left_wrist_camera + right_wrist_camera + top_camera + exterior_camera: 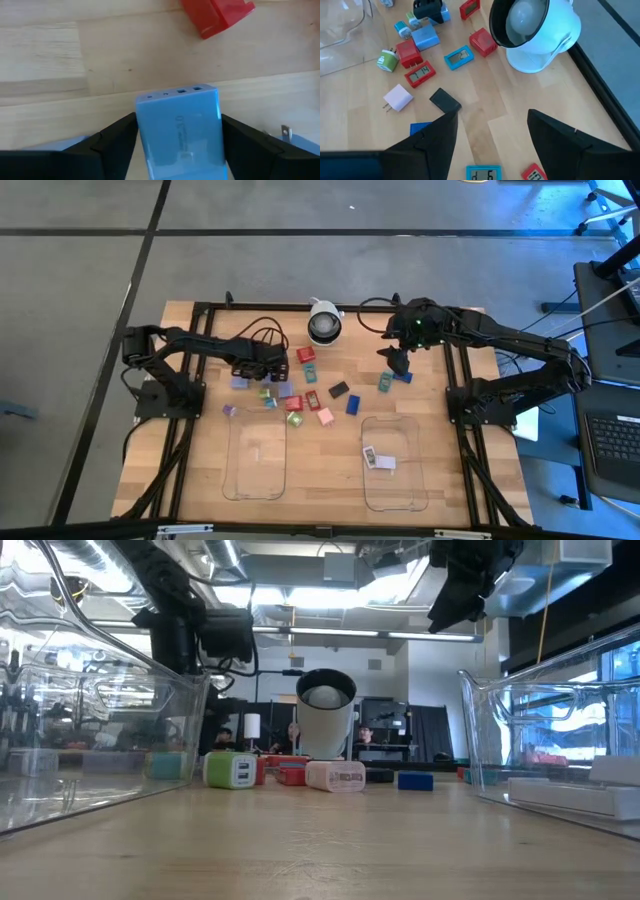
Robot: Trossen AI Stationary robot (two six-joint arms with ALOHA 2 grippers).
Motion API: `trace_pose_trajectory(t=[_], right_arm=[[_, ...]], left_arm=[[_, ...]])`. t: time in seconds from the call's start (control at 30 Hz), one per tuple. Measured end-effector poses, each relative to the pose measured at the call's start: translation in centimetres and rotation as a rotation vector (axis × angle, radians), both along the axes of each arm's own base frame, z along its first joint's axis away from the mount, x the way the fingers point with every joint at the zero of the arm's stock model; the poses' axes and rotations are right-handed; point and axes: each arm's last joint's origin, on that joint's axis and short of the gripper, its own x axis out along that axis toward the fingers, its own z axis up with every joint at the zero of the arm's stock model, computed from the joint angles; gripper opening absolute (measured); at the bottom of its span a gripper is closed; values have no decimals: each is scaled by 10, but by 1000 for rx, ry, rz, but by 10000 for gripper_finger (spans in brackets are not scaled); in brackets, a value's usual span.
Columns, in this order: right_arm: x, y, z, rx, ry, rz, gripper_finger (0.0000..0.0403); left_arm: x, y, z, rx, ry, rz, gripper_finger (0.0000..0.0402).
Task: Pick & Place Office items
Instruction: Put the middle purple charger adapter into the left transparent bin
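Small coloured office items lie scattered mid-table: a red block, a black one, a blue one, a pink one and a green one. My left gripper points down into the left of this cluster, closed around a light-blue charger block. A red block lies just beyond it. My right gripper hangs open high over the far right, above a teal item and a blue one; nothing is between its fingers. My left gripper has the light-blue block between its two fingers, one fingertip against each of the block's two narrow sides. The fingers come from above, pointing steeply down. The block's port face points away from the wrist. Whether the block is off the table does not show.
A white-and-black lamp stands at the far middle. Two clear trays lie near the front, the left tray and the right tray, which holds a white item. Black frame rails run along both table sides.
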Motion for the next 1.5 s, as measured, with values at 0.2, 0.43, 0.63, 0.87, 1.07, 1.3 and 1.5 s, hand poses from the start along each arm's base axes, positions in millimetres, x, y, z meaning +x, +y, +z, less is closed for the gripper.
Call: trace_pose_trajectory(t=[0.2,0.43,0.63,0.87,1.07,1.3,1.5], right_arm=[[0,-1,0,-9,2,1,244],[0,-1,0,-18,5,12,244],[0,-2,0,-18,4,11,244],[4,-3,4,-3,-62,-26,244],[7,-4,8,33,-125,-87,244],[10,-7,13,50,-202,-228,244],[10,-10,15,42,-243,-359,244]], left_arm=[[2,2,10,61,-32,9,211],[11,7,47,191,-126,-49,211],[31,8,112,422,-348,-235,211],[42,-7,192,755,-760,-561,211],[29,-27,240,1006,-1060,-755,213],[18,-47,264,1164,-1251,-946,215],[19,-58,264,1199,-1255,-1053,215]])
